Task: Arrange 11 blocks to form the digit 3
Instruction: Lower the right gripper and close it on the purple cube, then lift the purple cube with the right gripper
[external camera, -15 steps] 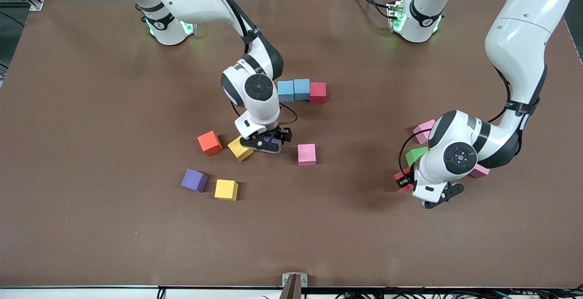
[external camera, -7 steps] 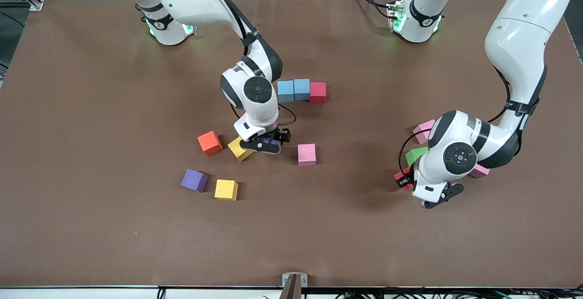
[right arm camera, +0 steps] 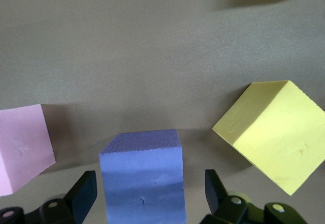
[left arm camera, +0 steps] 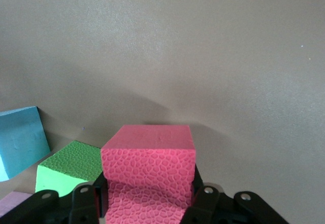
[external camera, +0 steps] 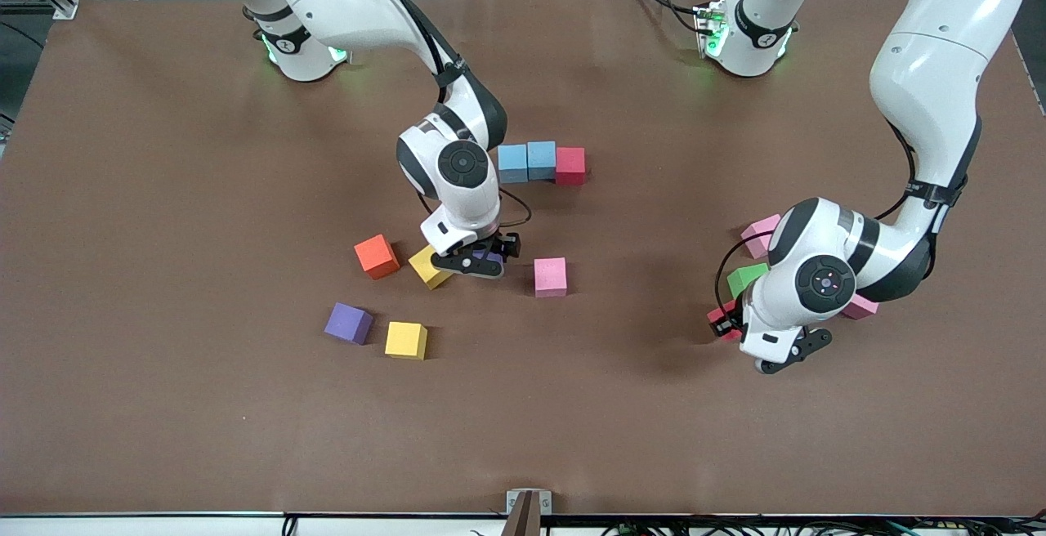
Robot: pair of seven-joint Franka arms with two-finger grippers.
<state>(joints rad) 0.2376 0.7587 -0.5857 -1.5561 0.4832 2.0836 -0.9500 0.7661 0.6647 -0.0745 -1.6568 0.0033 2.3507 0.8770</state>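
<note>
Front view first: the right gripper (external camera: 482, 262) is down low at the middle of the table, straddling a purple block (right arm camera: 142, 183). On the right wrist view I see its fingers (right arm camera: 81, 196) spread, one on each side of that block, with a clear gap on at least one side, so nothing is pinched. A tilted yellow block (external camera: 430, 266) sits just beside it at nine o'clock, and an orange block (external camera: 376, 256) lies past that, same direction. At three o'clock from the gripper there's a pink block (external camera: 550, 276), near but apart.

Up at about one o'clock from the right gripper I've got the row of three (external camera: 541, 163): two light blue cubes and a red one, touching side by side.

Down at seven o'clock lie a second purple block (external camera: 348, 323) and a second yellow block (external camera: 406, 340), close together but not touching.

Over at the left arm's end, the left gripper (left arm camera: 147, 191) has its fingers (left arm camera: 99, 193) pressed onto a red block (left arm camera: 147, 158), pinching it from both sides. A green block (left arm camera: 66, 165) sits just beside it. I can't tell whether the held cube is off the table.
</note>
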